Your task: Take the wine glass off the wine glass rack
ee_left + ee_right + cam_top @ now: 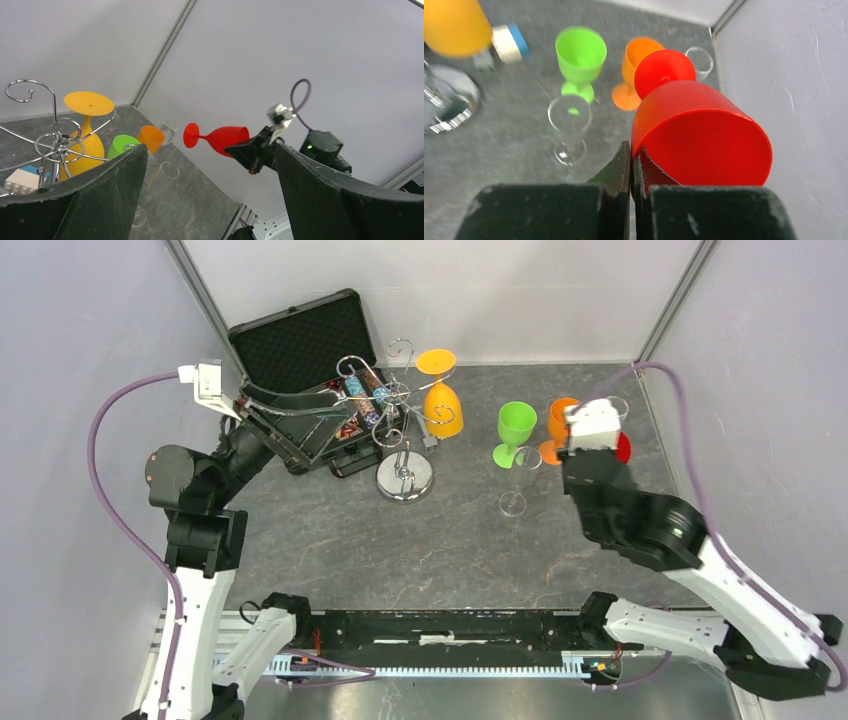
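The bench [400, 560] is carrying the wine glass rack [404, 478] left of centre. The left claw [325, 418] is gaping wide beside the rack. The right claw [630, 155] is pinching the rim of a red wine glass [701, 135], well apart from the rack. A yellow wine glass [443, 405] is hanging upside-down from the rack.

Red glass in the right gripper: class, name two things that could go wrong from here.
1. The right gripper pinches the red glass only by its rim, sideways; it may slip or swivel.
2. The green glass, orange glass and clear glass stand close below; setting down could topple one.
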Action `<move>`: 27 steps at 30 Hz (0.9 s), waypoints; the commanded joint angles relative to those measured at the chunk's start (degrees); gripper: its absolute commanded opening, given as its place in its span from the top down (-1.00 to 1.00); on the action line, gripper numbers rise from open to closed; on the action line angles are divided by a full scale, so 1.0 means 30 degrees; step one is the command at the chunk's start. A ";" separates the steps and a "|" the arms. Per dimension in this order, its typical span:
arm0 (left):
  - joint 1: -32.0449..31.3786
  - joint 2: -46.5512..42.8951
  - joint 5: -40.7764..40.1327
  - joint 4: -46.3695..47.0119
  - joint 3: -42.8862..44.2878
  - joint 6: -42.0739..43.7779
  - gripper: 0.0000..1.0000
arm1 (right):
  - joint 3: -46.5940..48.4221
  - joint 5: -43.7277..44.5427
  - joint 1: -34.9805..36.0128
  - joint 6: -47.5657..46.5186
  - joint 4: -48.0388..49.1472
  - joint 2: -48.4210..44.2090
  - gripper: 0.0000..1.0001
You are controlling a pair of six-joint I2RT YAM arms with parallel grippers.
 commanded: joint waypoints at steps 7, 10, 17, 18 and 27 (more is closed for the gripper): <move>0.0017 0.0198 0.0056 -0.0325 0.0376 0.0941 -1.00 | -0.2935 -0.3165 -0.3041 -0.2008 -0.0922 0.1088 1.00; 0.0016 0.0282 0.0359 0.0154 0.0077 0.0656 -1.00 | -0.4300 -0.6546 -0.6875 -0.3357 0.0607 0.0941 1.00; 0.0016 0.0432 0.0774 0.0504 -0.0259 0.0647 -1.00 | -0.6520 -1.1641 -1.1396 -0.4127 0.2678 0.1631 1.00; 0.0017 0.0463 0.0896 0.0547 -0.0211 0.0634 -1.00 | -0.6501 -1.2138 -1.1562 -0.4156 0.2532 0.1937 1.00; 0.0017 0.0303 0.1105 0.0944 -0.0447 0.0574 -1.00 | -0.6688 -1.5413 -1.2464 -0.4017 0.2704 0.3398 1.00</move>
